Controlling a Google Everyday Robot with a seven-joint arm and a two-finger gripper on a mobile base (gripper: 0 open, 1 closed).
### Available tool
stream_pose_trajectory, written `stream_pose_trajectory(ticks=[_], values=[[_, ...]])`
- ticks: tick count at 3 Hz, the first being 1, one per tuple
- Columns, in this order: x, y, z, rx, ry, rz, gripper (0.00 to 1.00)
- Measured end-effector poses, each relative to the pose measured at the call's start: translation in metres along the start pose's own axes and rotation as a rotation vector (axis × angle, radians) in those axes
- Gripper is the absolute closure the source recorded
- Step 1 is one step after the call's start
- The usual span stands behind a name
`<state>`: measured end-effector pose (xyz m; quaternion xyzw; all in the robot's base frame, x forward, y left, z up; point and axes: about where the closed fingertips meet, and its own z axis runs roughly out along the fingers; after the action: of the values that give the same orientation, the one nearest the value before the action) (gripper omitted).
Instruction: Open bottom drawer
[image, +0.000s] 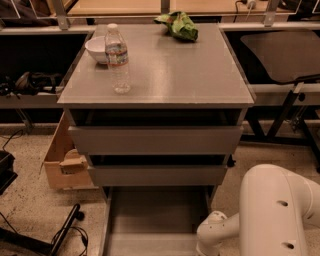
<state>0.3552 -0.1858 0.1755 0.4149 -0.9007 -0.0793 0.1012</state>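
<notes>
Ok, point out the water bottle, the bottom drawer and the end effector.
water bottle (118, 54), camera view, label.
bottom drawer (155, 210), camera view, tray floor.
end effector, camera view, hidden below the frame, past the arm (280, 210).

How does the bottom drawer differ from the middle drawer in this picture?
The bottom drawer is pulled far out; the middle drawer sits pushed in. The bottom drawer shows its plain tray floor from above; the middle drawer shows only its flat front. Both are grey. The gripper is out of view, below the white arm at lower right.
</notes>
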Motion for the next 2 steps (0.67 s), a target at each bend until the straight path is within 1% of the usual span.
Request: stream_pose_trajectory(ticks=[2], values=[[0.0, 0.0, 0.0, 0.0, 0.0, 0.0, 0.13]])
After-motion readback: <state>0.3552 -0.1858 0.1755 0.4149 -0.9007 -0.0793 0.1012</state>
